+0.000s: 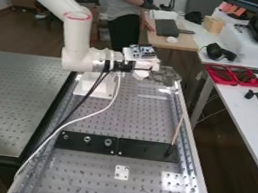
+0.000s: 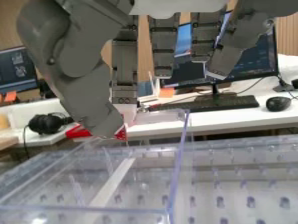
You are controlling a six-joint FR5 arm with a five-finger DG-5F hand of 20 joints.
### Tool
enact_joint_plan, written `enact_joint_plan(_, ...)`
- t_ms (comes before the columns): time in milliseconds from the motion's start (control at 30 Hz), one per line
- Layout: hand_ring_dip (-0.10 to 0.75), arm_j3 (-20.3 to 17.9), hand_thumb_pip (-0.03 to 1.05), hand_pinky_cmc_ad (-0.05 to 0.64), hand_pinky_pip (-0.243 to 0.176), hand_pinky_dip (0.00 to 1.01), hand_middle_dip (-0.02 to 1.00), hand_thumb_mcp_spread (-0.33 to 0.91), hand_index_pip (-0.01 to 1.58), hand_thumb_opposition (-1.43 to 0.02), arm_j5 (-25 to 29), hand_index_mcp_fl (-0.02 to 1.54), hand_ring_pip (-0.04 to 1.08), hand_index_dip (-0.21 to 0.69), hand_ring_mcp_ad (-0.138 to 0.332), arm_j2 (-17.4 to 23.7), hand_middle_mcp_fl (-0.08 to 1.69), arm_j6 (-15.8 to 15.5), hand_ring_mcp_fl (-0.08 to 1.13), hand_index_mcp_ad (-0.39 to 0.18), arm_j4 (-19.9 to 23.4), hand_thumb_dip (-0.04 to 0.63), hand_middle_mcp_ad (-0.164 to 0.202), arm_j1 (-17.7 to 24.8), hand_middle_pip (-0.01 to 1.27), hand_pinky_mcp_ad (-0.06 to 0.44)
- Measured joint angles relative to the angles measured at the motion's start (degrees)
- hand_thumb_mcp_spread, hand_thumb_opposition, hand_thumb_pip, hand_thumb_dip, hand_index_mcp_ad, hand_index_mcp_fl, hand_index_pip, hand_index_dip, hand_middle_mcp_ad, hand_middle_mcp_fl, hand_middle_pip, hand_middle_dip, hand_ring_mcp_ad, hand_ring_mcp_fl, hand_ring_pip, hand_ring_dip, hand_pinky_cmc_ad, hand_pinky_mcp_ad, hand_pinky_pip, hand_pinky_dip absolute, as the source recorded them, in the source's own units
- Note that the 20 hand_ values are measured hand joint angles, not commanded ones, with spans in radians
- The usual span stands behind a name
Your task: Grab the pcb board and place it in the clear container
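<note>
High view: robot hand (image 1: pixel 164 77), one, above the far part of the perforated bench (image 1: pixel 146 121); fingers straight and spread, thumb apart from them. Black plates (image 1: pixel 84 141), two, end to end across the bench; small white plate (image 1: pixel 122 172), one, nearby; slender rod (image 1: pixel 177 129), one, slanting upright at the plates' end. Red trays (image 1: pixel 222 74), two, side by side on the side table (image 1: pixel 237 109). Wrist view: clear container (image 2: pixel 174 172), one, near the hand; thumb in front of part of it, contact undeterminable. Beyond: keyboard (image 2: pixel 209 103), one; mouse (image 2: pixel 278 104), one.
</note>
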Motion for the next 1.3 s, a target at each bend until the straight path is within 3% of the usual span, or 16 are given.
enact_joint_plan(67, 0.007, -0.08, 0.78, 0.305, -0.063, 0.52, 0.16, 0.41, 1.56, -0.87, -0.09, 0.12, 0.1, 0.101, 0.202, -0.04, 0.13, 0.1, 0.0, -0.093, 1.84, 0.267, 0.087, 0.01, 0.13, 0.169)
enact_joint_plan(267, 0.01, 0.15, 0.76, 0.305, -0.063, 0.53, 0.16, 0.41, 1.56, -0.87, 0.0, 0.1, 0.1, 0.098, 0.202, -0.06, 0.13, -0.79, 0.0, -0.096, -2.72, 0.267, 0.087, 0.12, 0.13, 0.169)
enact_joint_plan(433, 0.007, -0.08, 0.76, 0.305, -0.063, 0.53, 0.16, 0.41, 1.56, -0.87, 0.01, 0.1, 0.1, 0.089, 0.202, -0.19, 0.14, -1.27, 0.0, -0.096, -1.02, 0.267, 0.087, -0.01, 0.13, 0.166)
enact_joint_plan(733, 0.016, -0.25, 0.76, 0.305, -0.063, 0.53, 0.15, 0.41, 1.56, -0.87, 0.29, 0.1, 0.1, 0.086, 0.201, -0.7, 0.14, -1.88, 0.0, -0.093, -2.78, 0.265, 0.087, -0.73, 0.13, 0.166)
enact_joint_plan(1300, 0.016, -3.47, 0.76, 0.305, -0.063, 0.53, 0.16, 0.41, 1.56, -0.87, 0.49, 0.12, 0.1, 0.086, 0.201, 2.98, 0.14, -1.99, 0.0, -0.096, -3.67, 0.267, 0.087, -1.58, 0.13, 0.166)
